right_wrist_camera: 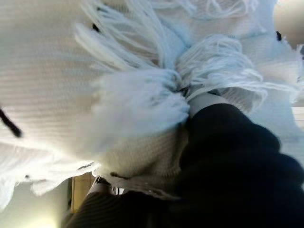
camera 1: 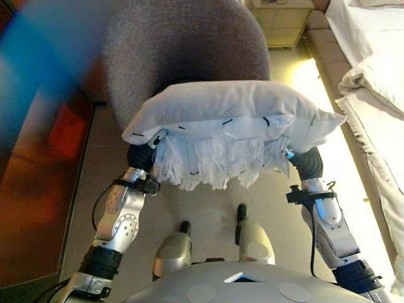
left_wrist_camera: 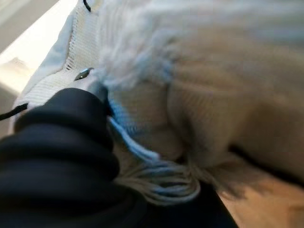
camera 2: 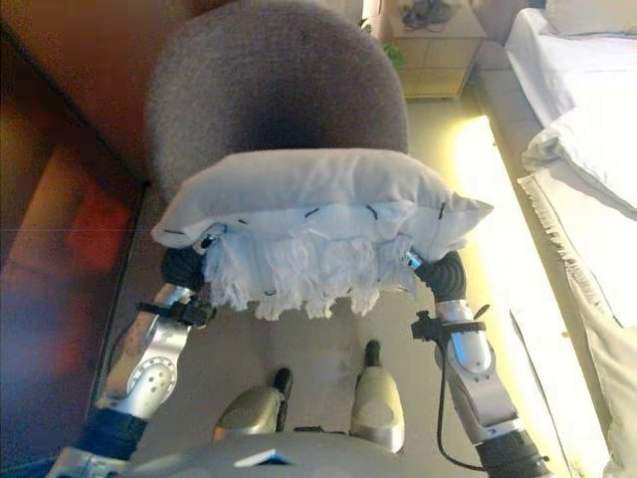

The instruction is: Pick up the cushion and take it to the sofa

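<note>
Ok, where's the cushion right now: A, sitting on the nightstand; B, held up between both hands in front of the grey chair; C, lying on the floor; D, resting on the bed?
B: the white fringed cushion is carried above the floor, with the left hand at one end and the right hand at the other, the grey chair just beyond it.

The cushion (camera 1: pixel 233 113) lies across both hands, raised clear of the floor (camera 1: pixel 208 214), with its fringe hanging over the near edge. The left hand (camera 1: pixel 140 154) is under its 9 o'clock end, the right hand (camera 1: pixel 306 161) under its 3 o'clock end (fingers of both partly visible at its near side). At 12 o'clock, just behind the cushion, stands a chair (camera 1: pixel 183 44). A cabinet (camera 1: pixel 281 22) sits at 1 o'clock, well behind; a bed (camera 1: pixel 372 82) runs along 3 o'clock.
</note>
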Robot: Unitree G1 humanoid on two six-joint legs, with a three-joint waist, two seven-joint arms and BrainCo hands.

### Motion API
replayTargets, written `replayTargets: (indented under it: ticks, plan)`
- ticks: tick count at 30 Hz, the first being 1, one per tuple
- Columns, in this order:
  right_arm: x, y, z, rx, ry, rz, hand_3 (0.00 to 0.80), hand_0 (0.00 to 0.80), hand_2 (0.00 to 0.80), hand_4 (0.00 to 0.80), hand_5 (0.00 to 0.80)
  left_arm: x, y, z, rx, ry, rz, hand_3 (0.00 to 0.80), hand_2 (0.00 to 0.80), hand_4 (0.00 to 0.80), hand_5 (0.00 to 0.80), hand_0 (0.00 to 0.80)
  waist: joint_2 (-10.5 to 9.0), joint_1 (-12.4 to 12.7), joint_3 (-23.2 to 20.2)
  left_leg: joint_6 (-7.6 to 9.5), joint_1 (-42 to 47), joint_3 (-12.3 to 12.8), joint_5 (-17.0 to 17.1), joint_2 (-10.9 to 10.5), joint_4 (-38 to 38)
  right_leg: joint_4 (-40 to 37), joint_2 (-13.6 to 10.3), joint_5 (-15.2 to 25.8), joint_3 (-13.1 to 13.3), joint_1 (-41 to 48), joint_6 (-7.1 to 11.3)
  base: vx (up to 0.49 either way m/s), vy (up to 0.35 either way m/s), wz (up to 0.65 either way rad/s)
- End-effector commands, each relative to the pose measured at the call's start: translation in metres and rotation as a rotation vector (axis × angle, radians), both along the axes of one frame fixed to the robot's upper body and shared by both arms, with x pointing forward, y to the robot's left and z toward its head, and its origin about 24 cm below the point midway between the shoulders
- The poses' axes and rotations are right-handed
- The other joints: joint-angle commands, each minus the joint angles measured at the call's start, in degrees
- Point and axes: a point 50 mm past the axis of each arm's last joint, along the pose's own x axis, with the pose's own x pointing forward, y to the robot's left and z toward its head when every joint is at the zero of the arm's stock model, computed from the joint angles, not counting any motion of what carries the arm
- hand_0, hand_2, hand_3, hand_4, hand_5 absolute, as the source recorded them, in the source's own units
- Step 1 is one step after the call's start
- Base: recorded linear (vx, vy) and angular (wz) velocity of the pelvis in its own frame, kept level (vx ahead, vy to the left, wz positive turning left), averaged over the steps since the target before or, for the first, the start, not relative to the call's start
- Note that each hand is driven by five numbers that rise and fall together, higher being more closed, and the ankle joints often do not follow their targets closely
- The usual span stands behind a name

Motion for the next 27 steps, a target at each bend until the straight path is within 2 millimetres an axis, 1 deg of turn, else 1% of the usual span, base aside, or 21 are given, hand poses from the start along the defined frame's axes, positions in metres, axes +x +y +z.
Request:
replayTargets:
  ticks: [1, 2, 3, 4, 5, 6, 7, 8, 9, 10, 11, 12, 13, 14, 15, 16, 17, 19, 20, 23, 27]
  plan:
    - [0.013, 0.021, 0.045, 0.035, -0.270, 0.140, 0.800, 0.800, 0.800, 0.800, 0.800, 0.011, -0.023, 0.060, -0.051, -0.313, -0.104, 0.800, 0.800, 0.800, 0.800, 0.800, -2.60, -1.0, -0.3, 8.90, 4.9, 9.9, -14.4, -5.8, 11.8, -11.4, -2.4, 14.7, 1.1, -0.1, 0.61, 0.628, -0.288, 0.43]
    - [0.014, 0.021, 0.046, 0.030, -0.274, 0.145, 0.800, 0.800, 0.800, 0.800, 0.800, 0.012, -0.023, 0.061, -0.055, -0.318, -0.103, 0.800, 0.800, 0.800, 0.800, 0.800, -2.40, -1.1, 0.0, 9.21, 4.8, 10.2, -15.5, -5.6, 13.0, -11.4, -2.0, 13.7, 1.1, 0.1, 0.62, 0.626, -0.298, 0.44]
    - [0.014, 0.024, 0.046, 0.018, -0.270, 0.145, 0.800, 0.800, 0.800, 0.800, 0.800, 0.013, -0.027, 0.058, -0.059, -0.316, -0.100, 0.800, 0.800, 0.800, 0.800, 0.800, -2.45, -2.0, -0.4, 10.07, 5.3, 9.8, -17.7, -6.0, 16.0, -10.2, -1.4, 13.5, 3.8, 0.4, 0.80, 0.628, -0.316, 0.37]
    - [0.016, 0.025, 0.047, 0.010, -0.262, 0.145, 0.800, 0.800, 0.800, 0.800, 0.800, 0.013, -0.029, 0.056, -0.068, -0.305, -0.092, 0.800, 0.800, 0.800, 0.800, 0.800, -2.07, -2.3, -0.8, 9.73, 6.3, 9.4, -17.8, -5.1, 18.1, -7.7, -0.6, 13.0, 4.6, 0.4, 0.60, 0.738, -0.364, 0.47]
    - [0.017, 0.025, 0.046, 0.004, -0.249, 0.145, 0.800, 0.800, 0.800, 0.800, 0.800, 0.011, -0.029, 0.052, -0.080, -0.285, -0.082, 0.800, 0.800, 0.800, 0.800, 0.800, -1.73, -2.7, -1.7, 8.84, 8.9, 8.9, -16.3, -3.2, 19.3, -3.9, 0.7, 12.1, 5.8, 0.1, 0.00, 0.538, -0.250, 0.66]
    - [0.017, 0.024, 0.046, 0.000, -0.242, 0.145, 0.800, 0.800, 0.800, 0.800, 0.800, 0.010, -0.029, 0.050, -0.086, -0.272, -0.077, 0.800, 0.800, 0.800, 0.800, 0.800, -1.30, -3.0, -2.0, 8.27, 10.5, 8.6, -15.4, -1.9, 19.3, -2.5, 1.7, 11.5, 6.5, 0.0, -0.40, 0.603, -0.262, 0.56]
    - [0.016, 0.020, 0.046, -0.007, -0.226, 0.156, 0.800, 0.800, 0.800, 0.800, 0.800, 0.007, -0.029, 0.045, -0.105, -0.241, -0.063, 0.800, 0.800, 0.800, 0.800, 0.800, -0.16, -3.7, -3.5, 5.56, 14.0, 8.5, -8.2, 1.5, 19.4, 0.0, 3.8, 9.7, 6.0, -0.1, -1.23, 0.552, -0.250, 0.51]
    - [0.015, 0.018, 0.045, -0.008, -0.221, 0.179, 0.800, 0.800, 0.800, 0.800, 0.800, 0.004, -0.029, 0.043, -0.110, -0.236, -0.057, 0.800, 0.800, 0.800, 0.800, 0.800, 0.23, -4.2, -4.4, 3.96, 14.9, 8.6, -2.8, 2.7, 19.9, 0.1, 4.8, 8.7, 4.8, 0.3, -1.60, 0.620, -0.331, 0.20]
    - [0.015, 0.015, 0.043, -0.018, -0.207, 0.192, 0.800, 0.800, 0.800, 0.800, 0.800, 0.002, -0.034, 0.045, -0.107, -0.246, -0.062, 0.800, 0.800, 0.800, 0.800, 0.800, -0.06, -4.1, -4.9, 2.01, 11.3, 9.2, 5.0, 3.1, 26.0, -0.4, 6.3, 6.7, 4.1, 2.7, -3.31, 0.452, -0.282, 0.20]
    - [0.014, 0.013, 0.041, -0.028, -0.198, 0.189, 0.800, 0.800, 0.800, 0.800, 0.800, 0.002, -0.038, 0.045, -0.107, -0.249, -0.066, 0.800, 0.800, 0.800, 0.800, 0.800, -0.66, -3.9, -4.9, 1.71, 8.4, 9.0, 6.6, 2.6, 29.2, -1.1, 6.5, 6.2, 4.1, 4.1, -4.14, 0.403, -0.263, 0.10]
    - [0.014, 0.011, 0.038, -0.042, -0.186, 0.180, 0.800, 0.800, 0.800, 0.800, 0.800, 0.002, -0.042, 0.045, -0.116, -0.247, -0.070, 0.800, 0.800, 0.800, 0.800, 0.800, -1.81, -3.1, -4.4, 1.98, 4.2, 9.0, 6.1, 1.2, 32.8, -2.2, 6.1, 6.1, 3.9, 6.2, -4.87, 0.310, -0.243, 0.08]
    - [0.016, 0.011, 0.038, -0.042, -0.193, 0.165, 0.800, 0.800, 0.800, 0.800, 0.800, 0.003, -0.047, 0.047, -0.116, -0.257, -0.082, 0.800, 0.800, 0.800, 0.800, 0.800, -3.46, -0.8, -2.3, 2.95, -4.1, 9.7, 3.7, -1.4, 34.0, -3.5, 6.0, 5.6, 3.2, 9.6, -5.03, 0.255, -0.247, 0.06]
    - [0.017, 0.012, 0.041, -0.034, -0.208, 0.160, 0.800, 0.800, 0.800, 0.800, 0.800, 0.004, -0.048, 0.050, -0.107, -0.271, -0.089, 0.800, 0.800, 0.800, 0.800, 0.800, -4.27, 0.6, -1.2, 3.54, -8.0, 10.3, 2.3, -2.7, 33.3, -4.1, 6.0, 5.3, 2.8, 10.6, -4.94, 0.201, -0.251, 0.00]
    - [0.020, 0.015, 0.045, -0.026, -0.231, 0.160, 0.800, 0.800, 0.800, 0.800, 0.800, 0.004, -0.046, 0.051, -0.097, -0.281, -0.089, 0.800, 0.800, 0.800, 0.800, 0.800, -4.75, 1.7, -0.4, 4.07, -10.1, 11.3, 1.9, -3.1, 28.7, -4.5, 6.4, 4.5, 2.2, 10.9, -4.77, 0.146, -0.174, -0.08]
    - [0.022, 0.016, 0.047, -0.026, -0.249, 0.156, 0.800, 0.800, 0.800, 0.800, 0.800, 0.005, -0.042, 0.051, -0.095, -0.286, -0.090, 0.800, 0.800, 0.800, 0.800, 0.800, -4.38, 2.3, 0.1, 4.10, -10.1, 11.8, 2.6, -2.0, 22.5, -4.6, 7.2, 3.5, 1.3, 10.9, -4.76, 0.174, -0.109, -0.15]
    - [0.024, 0.018, 0.048, -0.025, -0.258, 0.150, 0.800, 0.800, 0.800, 0.800, 0.800, 0.005, -0.039, 0.051, -0.093, -0.290, -0.090, 0.800, 0.800, 0.800, 0.800, 0.800, -3.56, 3.0, 0.4, 3.51, -9.7, 11.3, 4.9, -0.6, 14.0, -4.5, 8.3, 2.5, 0.5, 11.0, -4.83, 0.208, -0.026, -0.19]
    - [0.025, 0.020, 0.048, -0.028, -0.261, 0.134, 0.800, 0.800, 0.800, 0.800, 0.800, 0.005, -0.036, 0.052, -0.093, -0.293, -0.098, 0.800, 0.800, 0.800, 0.800, 0.800, -2.46, 4.1, 1.0, 2.05, -9.0, 9.6, 9.0, 0.5, 4.5, -4.4, 10.0, 1.1, -0.1, 11.8, -5.06, 0.243, 0.005, -0.07]
    - [0.026, 0.024, 0.047, -0.026, -0.253, 0.127, 0.800, 0.800, 0.800, 0.800, 0.800, 0.005, -0.035, 0.051, -0.103, -0.292, -0.105, 0.800, 0.800, 0.800, 0.800, 0.800, -1.67, 5.4, 1.6, 0.56, -8.8, 8.7, 12.7, 2.1, -2.8, -4.6, 11.5, -0.4, -0.6, 13.5, -5.45, 0.316, 0.019, -0.06]
    - [0.024, 0.026, 0.045, -0.020, -0.245, 0.134, 0.800, 0.800, 0.800, 0.800, 0.800, 0.003, -0.036, 0.053, -0.101, -0.296, -0.109, 0.800, 0.800, 0.800, 0.800, 0.800, -1.22, 6.2, 1.7, -0.73, -9.2, 8.2, 15.5, 3.9, -7.6, -4.7, 12.5, -1.9, -0.8, 15.2, -5.88, 0.387, 0.041, -0.02]
    - [0.018, 0.033, 0.038, -0.024, -0.217, 0.168, 0.800, 0.800, 0.800, 0.800, 0.800, 0.002, -0.037, 0.053, -0.107, -0.278, -0.094, 0.800, 0.800, 0.800, 0.800, 0.800, -0.99, 7.0, 1.8, -2.02, -9.5, 8.0, 18.3, 6.4, -11.4, -4.7, 13.1, -5.0, -0.6, 19.5, -6.27, 0.429, 0.085, -0.10]
    - [0.018, 0.036, 0.040, -0.013, -0.206, 0.212, 0.800, 0.800, 0.800, 0.800, 0.800, 0.001, -0.029, 0.048, -0.105, -0.250, -0.050, 0.800, 0.800, 0.800, 0.800, 0.800, -0.95, 7.8, 1.7, -3.03, -9.9, 5.6, 19.6, 10.2, -13.1, -2.8, 12.8, -9.1, 0.8, 22.4, -6.29, 0.475, 0.170, -0.13]
